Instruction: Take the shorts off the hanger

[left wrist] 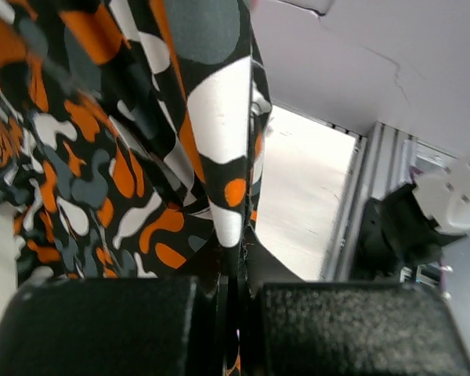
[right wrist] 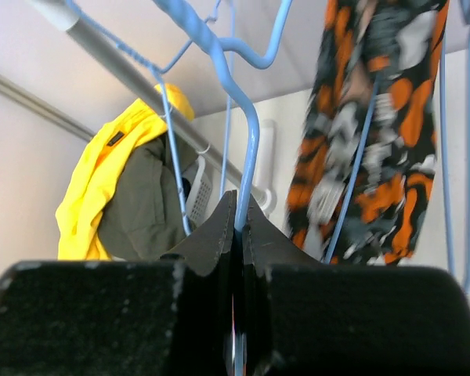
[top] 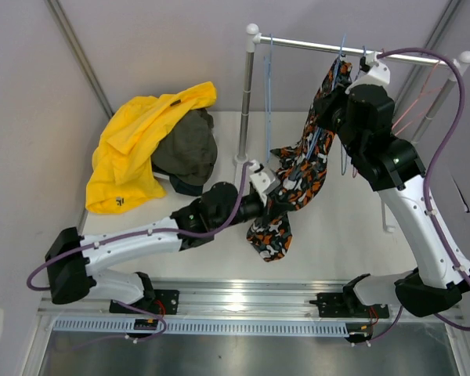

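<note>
the patterned shorts (orange, black and white blotches) hang near the middle of the metal rail, their top up by the rail and the rest trailing down and to the left, with the lowest fold hanging above the white surface. the left pincer is closed on a fold of this cloth: in the left wrist view the fabric runs straight down into the narrow slit between the two dark pads, which stand almost together. from above, the left arm reaches in low from the left and meets the shorts about midway down their length. the right pincer is up at the rail, just beside the top of the shorts, and is clamped on a blue hanger wire, the wire running down between its pointed tips; whether this wire belongs to the hanger that carries the shorts i cannot tell. a second blue hanger hangs further left on the rail, close to the left post. well apart, at the back left of the surface, the yellow shorts lie in a heap, partly over the olive shorts, with a dark pair peeking out just under the olive one.
</note>
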`<state>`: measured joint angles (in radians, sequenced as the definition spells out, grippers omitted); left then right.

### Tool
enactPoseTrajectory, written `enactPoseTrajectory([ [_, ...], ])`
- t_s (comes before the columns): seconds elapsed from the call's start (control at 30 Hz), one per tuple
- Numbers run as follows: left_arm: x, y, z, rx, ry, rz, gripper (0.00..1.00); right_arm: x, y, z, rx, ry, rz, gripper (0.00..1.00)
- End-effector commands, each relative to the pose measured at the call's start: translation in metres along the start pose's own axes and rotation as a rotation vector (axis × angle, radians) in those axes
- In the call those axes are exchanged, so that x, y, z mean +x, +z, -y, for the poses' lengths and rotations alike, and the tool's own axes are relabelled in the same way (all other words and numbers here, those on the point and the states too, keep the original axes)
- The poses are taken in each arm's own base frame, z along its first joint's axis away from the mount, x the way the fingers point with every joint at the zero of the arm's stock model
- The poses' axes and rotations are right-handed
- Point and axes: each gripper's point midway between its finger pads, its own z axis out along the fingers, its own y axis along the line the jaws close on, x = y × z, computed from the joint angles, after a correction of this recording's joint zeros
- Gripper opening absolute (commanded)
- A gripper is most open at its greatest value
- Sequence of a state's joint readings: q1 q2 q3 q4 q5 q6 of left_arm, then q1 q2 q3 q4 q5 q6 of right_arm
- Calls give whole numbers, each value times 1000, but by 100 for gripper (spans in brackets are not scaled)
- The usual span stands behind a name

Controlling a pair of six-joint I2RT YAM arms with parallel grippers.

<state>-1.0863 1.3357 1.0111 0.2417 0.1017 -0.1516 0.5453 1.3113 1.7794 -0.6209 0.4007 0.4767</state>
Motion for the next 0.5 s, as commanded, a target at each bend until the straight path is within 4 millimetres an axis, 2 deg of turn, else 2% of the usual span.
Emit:
enactPoseTrajectory([
  [0.0, 36, -27, 36, 54, -38, -57, 0, -80, -20, -11, -52, 68, 206, 0],
  [0.07, 47, -39, 43, 45, -59, -61, 0, -92, -19, -6, -41, 64, 226, 0],
  [0.13, 66, -48, 54, 64, -72, -87, 0, -97, -18, -3, -34, 64, 229, 0],
  [0.23, 73, -49, 50, 23, -100, -80, 0, -101, -20, 2, -32, 79, 227, 0],
  [0.27, 75, -47, 42, -23, -100, -84, 0, -100, -21, 1, -43, 84, 218, 0],
  [0.33, 58, -38, 32, -99, -92, -81, 0, -93, -27, 0, -57, 105, 187, 0],
  [0.37, 68, -30, 13, -209, -71, -113, 0, -89, -30, -1, -64, 117, 171, 0],
  [0.4, 46, -21, 3, -263, -55, -88, 0, -77, -31, 0, -69, 135, 128, 0],
  [0.43, 30, -15, -5, -319, -44, -96, 0, -76, -43, -2, -92, 152, 123, 0],
  [0.47, 45, -2, -24, -400, -25, -152, 0, -69, -47, -4, -119, 165, 91, 0],
])
